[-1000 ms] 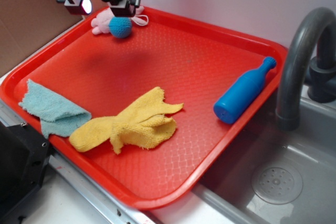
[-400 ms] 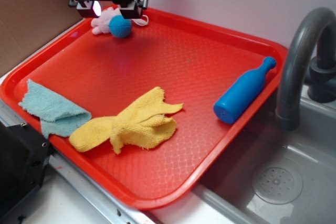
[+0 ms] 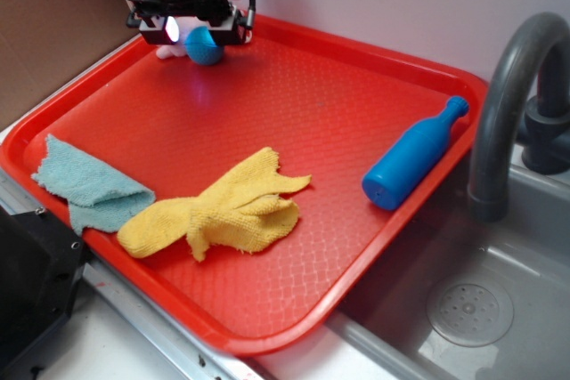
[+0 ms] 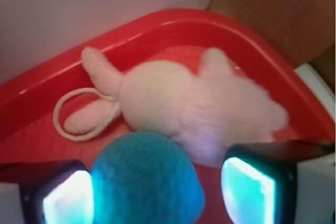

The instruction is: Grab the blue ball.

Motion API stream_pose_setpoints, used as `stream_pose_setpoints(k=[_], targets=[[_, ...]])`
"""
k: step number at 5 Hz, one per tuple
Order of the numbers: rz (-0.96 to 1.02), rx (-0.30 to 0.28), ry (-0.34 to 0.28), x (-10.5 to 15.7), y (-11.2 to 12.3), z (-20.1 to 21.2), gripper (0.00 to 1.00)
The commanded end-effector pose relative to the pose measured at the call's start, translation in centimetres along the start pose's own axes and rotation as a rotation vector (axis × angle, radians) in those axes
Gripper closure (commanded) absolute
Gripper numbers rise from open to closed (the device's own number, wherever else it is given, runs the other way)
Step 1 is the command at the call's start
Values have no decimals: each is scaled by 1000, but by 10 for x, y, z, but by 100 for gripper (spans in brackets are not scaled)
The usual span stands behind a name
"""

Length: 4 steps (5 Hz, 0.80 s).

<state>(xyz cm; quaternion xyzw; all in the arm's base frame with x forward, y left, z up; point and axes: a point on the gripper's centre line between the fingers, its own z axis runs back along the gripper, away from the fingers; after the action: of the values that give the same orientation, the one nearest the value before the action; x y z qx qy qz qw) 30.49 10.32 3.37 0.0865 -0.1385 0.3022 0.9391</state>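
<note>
The blue ball [image 3: 204, 45] is a fuzzy teal ball at the far left corner of the red tray [image 3: 338, 113]. In the wrist view the ball [image 4: 147, 179] lies between my two lit fingertips, close against the left one, with a gap to the right one. My gripper [image 3: 201, 31] is open and lowered around the ball; in the wrist view the gripper [image 4: 157, 195] straddles it. The pink plush toy [image 4: 194, 111] lies just behind the ball, touching it.
A yellow cloth [image 3: 223, 206] and a light blue cloth [image 3: 89, 189] lie at the tray's front left. A blue plastic bottle [image 3: 411, 156] lies at the right rim. A grey faucet [image 3: 512, 104] and sink [image 3: 463, 309] are to the right. A brown board [image 3: 44, 24] stands at the left.
My gripper has moved right and down from above the plush toy to around the blue ball. The ball and the other things have not moved.
</note>
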Motion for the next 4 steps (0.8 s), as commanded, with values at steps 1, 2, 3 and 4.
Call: stream_pose_setpoints(k=[1, 2, 3, 4], targets=[[-16, -67, -32, 15, 5, 6, 100], [-2, -45, -41, 13, 6, 13, 100], [83, -25, 60, 16, 17, 34, 100], [81, -55, 108, 13, 17, 53, 100]])
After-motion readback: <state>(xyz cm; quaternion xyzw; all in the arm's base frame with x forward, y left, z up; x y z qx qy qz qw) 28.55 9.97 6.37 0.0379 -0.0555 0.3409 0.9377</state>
